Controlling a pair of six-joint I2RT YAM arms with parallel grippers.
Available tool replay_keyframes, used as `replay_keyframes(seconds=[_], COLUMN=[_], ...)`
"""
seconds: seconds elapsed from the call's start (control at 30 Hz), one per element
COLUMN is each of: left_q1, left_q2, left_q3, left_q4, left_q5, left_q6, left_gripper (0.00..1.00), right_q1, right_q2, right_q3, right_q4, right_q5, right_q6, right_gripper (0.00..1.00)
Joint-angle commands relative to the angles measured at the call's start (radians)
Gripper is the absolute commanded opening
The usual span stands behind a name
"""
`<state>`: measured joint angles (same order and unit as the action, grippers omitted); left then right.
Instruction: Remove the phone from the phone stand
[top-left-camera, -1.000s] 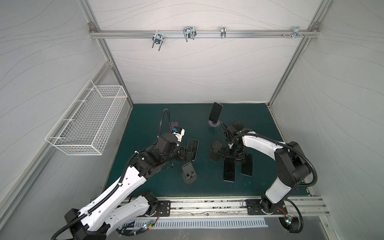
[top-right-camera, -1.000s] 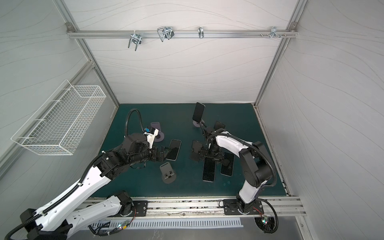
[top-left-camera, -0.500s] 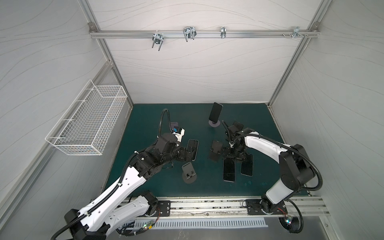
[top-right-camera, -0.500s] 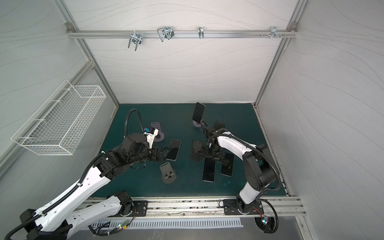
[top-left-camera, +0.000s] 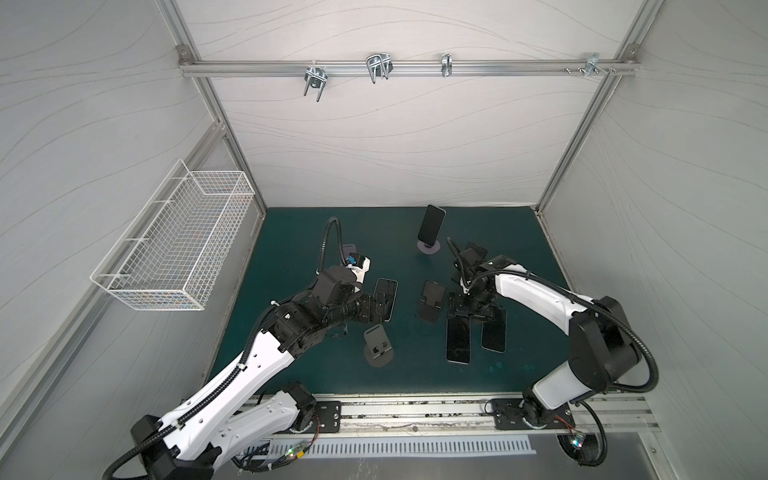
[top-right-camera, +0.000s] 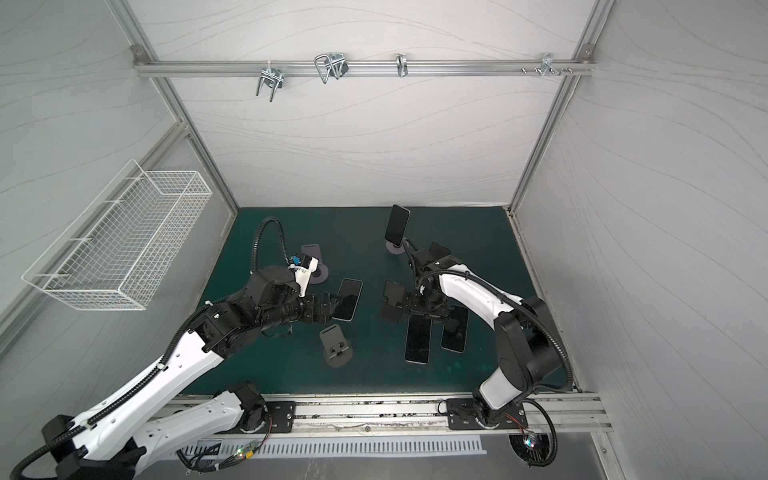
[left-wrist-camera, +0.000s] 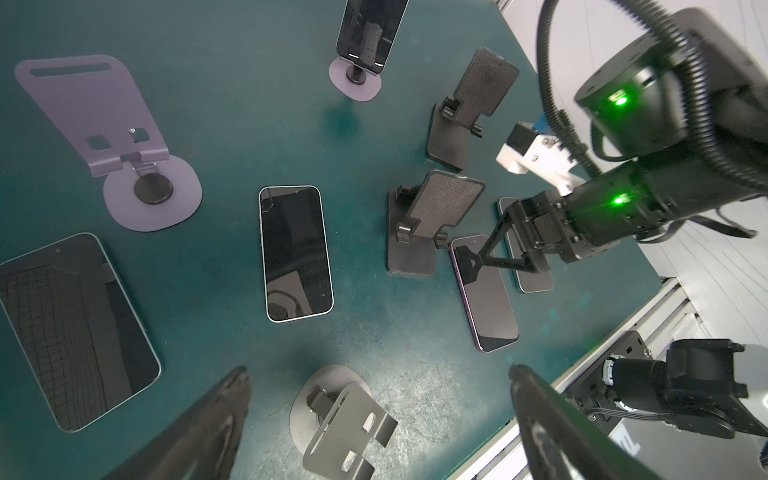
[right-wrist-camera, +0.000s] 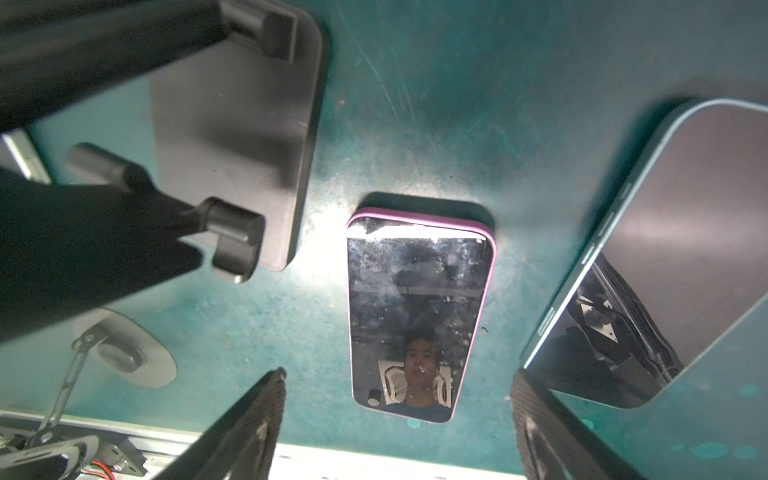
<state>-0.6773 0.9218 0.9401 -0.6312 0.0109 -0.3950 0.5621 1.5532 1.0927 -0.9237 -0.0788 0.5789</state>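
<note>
phone (top-left-camera: 432, 224): upright on stand (top-left-camera: 429, 248), near mat (top-left-camera: 291, 249) back edge, middle.
right gripper (right-wrist-camera: 398, 373): jaws apart, over pink-edged phone (right-wrist-camera: 419, 316) lying flat, no grip.
left gripper (left-wrist-camera: 378, 370): jaws wide, empty.

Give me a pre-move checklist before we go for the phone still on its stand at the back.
1. Target found: ok. Phone stands upright on the round-base stand at the back.
2. Left gripper free: ok, open and empty.
3. Right gripper free: ok, open over the pink-edged phone lying flat, not gripping it.
4. Route from there to target: cannot tell; black stand sits near that line.
5. Stand steadied: not ok, neither gripper touches it.
</note>
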Motion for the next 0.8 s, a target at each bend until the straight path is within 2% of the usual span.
replay_keyframes(seconds=[0.0, 0.5, 0.77], left_q1=[-0.004, -0.005, -0.005], left_q2=[0.014, 0.135, 0.21], left_q3=[0.061, 0.142, 0.177], left_q4=[0.006, 0.05, 0.113], left_q5=[-0.005, 0.008, 0.015], left_q6=[-0.007, -0.01, 0.007], left_gripper=[0.98, 0.97, 0.97], right_q1=[-0.005, -0.074, -0.109], right_q2=[-0.044, -0.188, -0.251], right_q3=[-0.004, 0.001, 0.047], right_q4=[-0.053, -0.124, -0.083], right_q5=[0.019, 0.036, 0.003], right_q6=[-0.02, -0.117, -0.162], right_gripper=[0.86, 0.84, 0.84])
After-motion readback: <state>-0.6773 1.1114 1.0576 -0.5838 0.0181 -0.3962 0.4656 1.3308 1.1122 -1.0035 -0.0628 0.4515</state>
